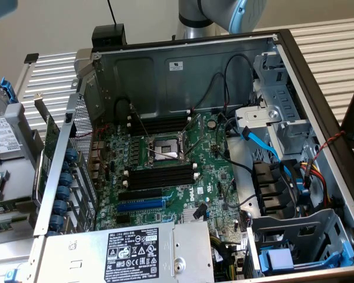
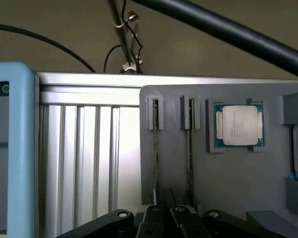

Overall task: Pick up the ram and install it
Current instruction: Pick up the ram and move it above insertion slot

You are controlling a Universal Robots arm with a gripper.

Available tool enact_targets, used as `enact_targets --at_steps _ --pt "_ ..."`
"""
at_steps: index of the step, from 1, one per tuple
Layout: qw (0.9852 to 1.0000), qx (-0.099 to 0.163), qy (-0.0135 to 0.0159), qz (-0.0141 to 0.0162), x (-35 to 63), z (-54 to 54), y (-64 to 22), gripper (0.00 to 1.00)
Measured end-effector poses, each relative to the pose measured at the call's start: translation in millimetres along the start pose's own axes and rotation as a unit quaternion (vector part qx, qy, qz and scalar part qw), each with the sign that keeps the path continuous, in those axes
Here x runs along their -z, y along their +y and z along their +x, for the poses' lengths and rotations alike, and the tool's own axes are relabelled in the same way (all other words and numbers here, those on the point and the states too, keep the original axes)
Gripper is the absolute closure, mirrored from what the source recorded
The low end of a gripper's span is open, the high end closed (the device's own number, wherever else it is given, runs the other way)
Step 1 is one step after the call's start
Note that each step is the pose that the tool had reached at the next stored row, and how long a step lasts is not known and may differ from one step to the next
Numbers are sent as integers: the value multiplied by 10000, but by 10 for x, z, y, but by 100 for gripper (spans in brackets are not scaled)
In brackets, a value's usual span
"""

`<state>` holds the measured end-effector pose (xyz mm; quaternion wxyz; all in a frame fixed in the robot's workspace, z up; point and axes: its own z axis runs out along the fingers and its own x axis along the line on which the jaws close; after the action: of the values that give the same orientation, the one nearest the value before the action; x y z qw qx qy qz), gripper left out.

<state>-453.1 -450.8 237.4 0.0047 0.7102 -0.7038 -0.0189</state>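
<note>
At the grey holder (image 2: 238,188) — tool (image 2: 165,219) closed, near the ram (image 2: 155,148).

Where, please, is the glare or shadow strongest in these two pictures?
Exterior view: soft, even light on the motherboard, no harsh glare. Wrist view: strong glare on the ribbed aluminium table, while the gripper sits in shadow.

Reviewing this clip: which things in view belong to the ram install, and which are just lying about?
Job: two thin ram sticks on edge in the grey tray; black memory slots on the green motherboard; shut black gripper.
Lying about: square silver processor chip; blue data cables; grey power supply.
</note>
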Motion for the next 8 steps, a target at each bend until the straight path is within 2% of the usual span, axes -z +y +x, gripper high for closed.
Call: enact_targets --at_steps 2,4,6,7,8 --pt "10000 0 0 0 0 0 0 89" --pt "10000 0 0 0 0 0 0 76" --pt "10000 0 0 0 0 0 0 76" --pt "10000 0 0 0 0 0 0 69" --pt "10000 0 0 0 0 0 0 69"
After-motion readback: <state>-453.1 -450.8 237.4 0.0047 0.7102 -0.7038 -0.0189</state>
